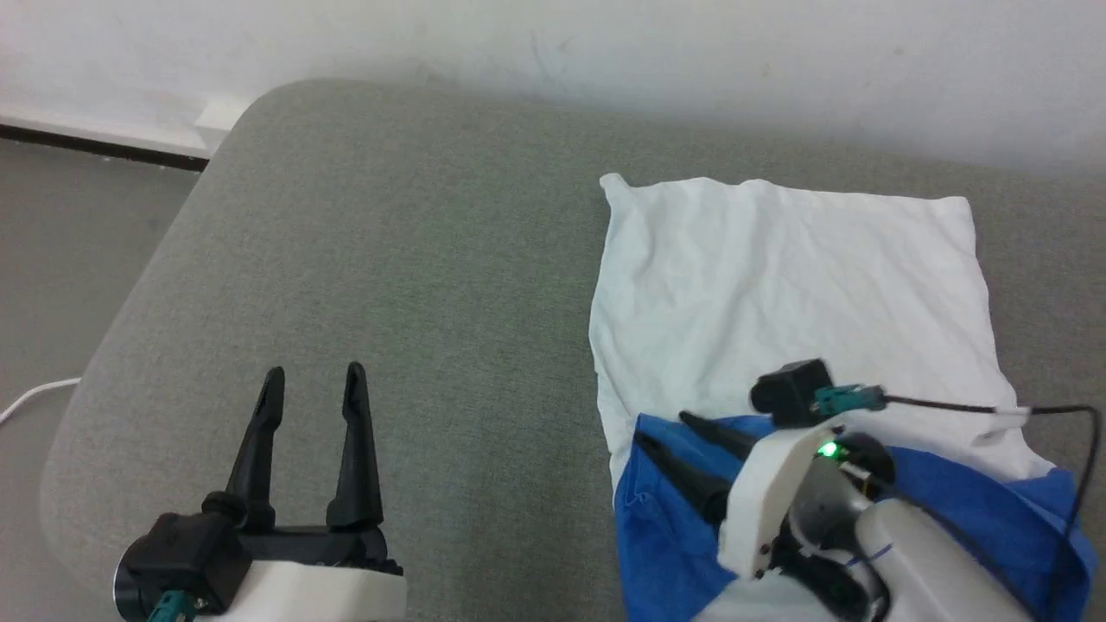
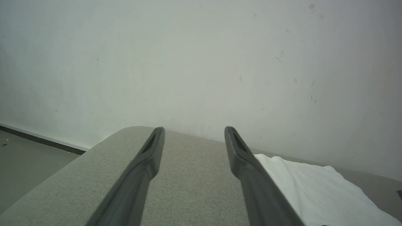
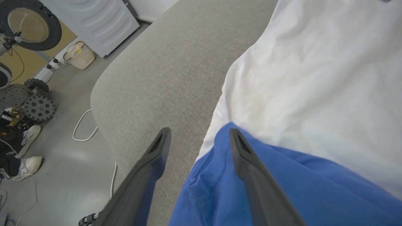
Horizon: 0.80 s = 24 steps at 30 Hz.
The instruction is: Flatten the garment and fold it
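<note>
**A:** How many of each thing do you count?

**B:** One garment [image 1: 778, 276], lying on the right half of a grey cushion [image 1: 389, 259]. Its white body is spread towards the far wall [image 1: 553, 43], and blue cloth is bunched along its near edge. There are two end effectors, each with two dark fingers.

**A:** What are they doing?

**B:** The left end effector [image 1: 314, 371] is at the near left over bare cushion. Its fingers are spread wide with nothing between them, and it is well apart from the garment. The right end effector [image 1: 664, 427] is at the garment's near left corner, also spread. In the right wrist view one finger lies over the blue cloth and the other over the grey cushion just beside the hem. It grips nothing.

**A:** Is it touching the cloth?

**B:** I cannot tell.

**A:** What is hidden or cut off?

**B:** The right arm and its black cable [image 1: 994, 408] cover part of the blue area, and the bottom edge of the head view cuts off the garment's near side. I cannot say whether the blue is one sleeve or two, and I cannot make out any neck trim.

**A:** Anything beyond the cushion?

**B:** On the floor [image 3: 62, 175] to the left there is one white cable [image 3: 84, 125], one pale basket [image 3: 80, 56], two white shoes [image 3: 25, 166] and a toothed wheel [image 3: 39, 108], all small and partly cropped.
</note>
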### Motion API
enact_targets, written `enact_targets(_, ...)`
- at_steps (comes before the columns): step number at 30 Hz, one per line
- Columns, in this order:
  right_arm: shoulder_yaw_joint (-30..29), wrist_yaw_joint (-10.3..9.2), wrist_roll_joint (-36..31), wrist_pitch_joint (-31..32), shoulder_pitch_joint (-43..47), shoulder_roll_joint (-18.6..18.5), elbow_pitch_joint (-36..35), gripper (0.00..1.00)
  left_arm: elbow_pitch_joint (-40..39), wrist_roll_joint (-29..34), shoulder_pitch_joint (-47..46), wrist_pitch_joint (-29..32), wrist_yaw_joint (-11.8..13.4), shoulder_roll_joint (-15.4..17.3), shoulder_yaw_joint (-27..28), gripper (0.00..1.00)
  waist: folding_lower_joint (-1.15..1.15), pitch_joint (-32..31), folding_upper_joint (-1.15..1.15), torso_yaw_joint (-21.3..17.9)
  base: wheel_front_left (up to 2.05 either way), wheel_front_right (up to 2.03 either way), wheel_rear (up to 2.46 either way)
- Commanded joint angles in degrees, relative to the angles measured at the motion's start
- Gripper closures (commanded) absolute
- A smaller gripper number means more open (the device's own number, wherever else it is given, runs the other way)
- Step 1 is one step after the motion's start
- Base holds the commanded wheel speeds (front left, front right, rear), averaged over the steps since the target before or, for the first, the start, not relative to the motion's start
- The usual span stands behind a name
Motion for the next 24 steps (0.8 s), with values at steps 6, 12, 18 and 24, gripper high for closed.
enact_targets(6, -14.8, -0.04, 1.6, -1.9, 2.1, -7.8, -12.5, 0.00, -1.3, 0.5, -0.8, 0.9, 0.0, 0.7, -0.2, 0.00, 0.00, -1.4, 0.00, -4.5, 0.00, 0.00, 0.00)
enact_targets(12, -33.7, -0.04, -6.8, -5.3, 9.7, -7.8, -21.6, 0.00, -1.3, 0.7, -0.5, 1.0, 0.2, 0.5, -0.9, 0.00, 0.00, -1.3, 0.00, -6.7, 0.00, 0.00, 0.00)
enact_targets(18, -45.2, -0.04, -14.1, -7.0, 17.8, -1.1, -30.7, 0.00, -0.5, 1.2, 0.1, 0.9, 0.6, 0.3, -1.7, 0.00, 0.00, -0.8, 0.00, -7.7, 0.00, 0.00, 0.00)
enact_targets(24, -49.7, -0.04, -17.6, -7.5, 25.2, 5.8, -37.6, 0.00, -0.1, 1.3, 0.4, 1.0, 1.0, -0.7, -3.0, 0.00, 0.00, 0.2, 0.00, -8.6, 0.00, 0.00, 0.00)
